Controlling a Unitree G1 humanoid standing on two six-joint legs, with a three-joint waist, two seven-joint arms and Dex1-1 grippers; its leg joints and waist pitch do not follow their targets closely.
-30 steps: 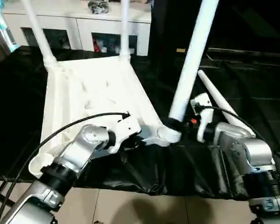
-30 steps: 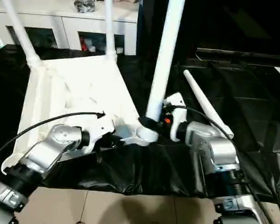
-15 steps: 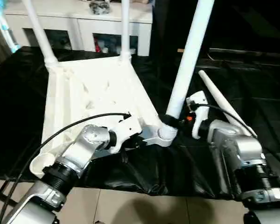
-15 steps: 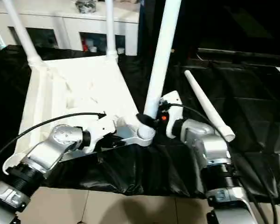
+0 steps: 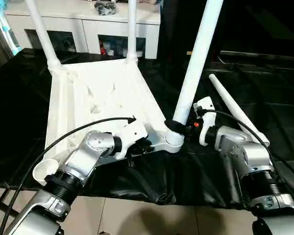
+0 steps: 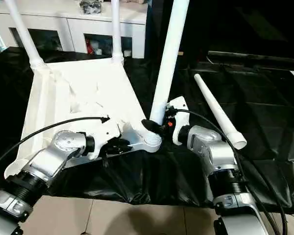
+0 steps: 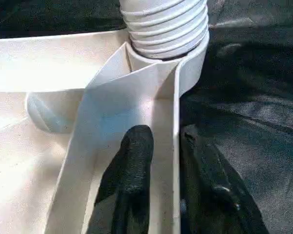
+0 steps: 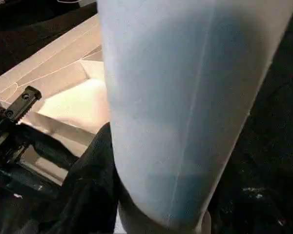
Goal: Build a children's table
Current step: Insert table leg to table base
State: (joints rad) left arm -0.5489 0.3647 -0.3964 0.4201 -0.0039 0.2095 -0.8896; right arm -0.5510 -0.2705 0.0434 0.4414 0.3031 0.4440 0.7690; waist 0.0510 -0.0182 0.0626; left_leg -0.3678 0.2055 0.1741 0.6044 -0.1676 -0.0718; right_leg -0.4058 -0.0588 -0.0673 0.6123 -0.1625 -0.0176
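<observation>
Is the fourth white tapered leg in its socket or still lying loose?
Loose. The fourth white tapered tube leg lies flat on the black sheet, apart from the white square tabletop.

Head pair: looked forward-down over both forearms at the tabletop point(image 5: 103, 98) | wrist cameras: close along fingers point(image 7: 132, 165), sharing its near corner socket point(image 5: 175, 141)

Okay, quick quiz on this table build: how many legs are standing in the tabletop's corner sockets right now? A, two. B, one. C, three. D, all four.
C: two legs stand in the far sockets of the tabletop, a third leg stands in the near right socket, and the fourth leg lies loose on the black sheet.
</observation>
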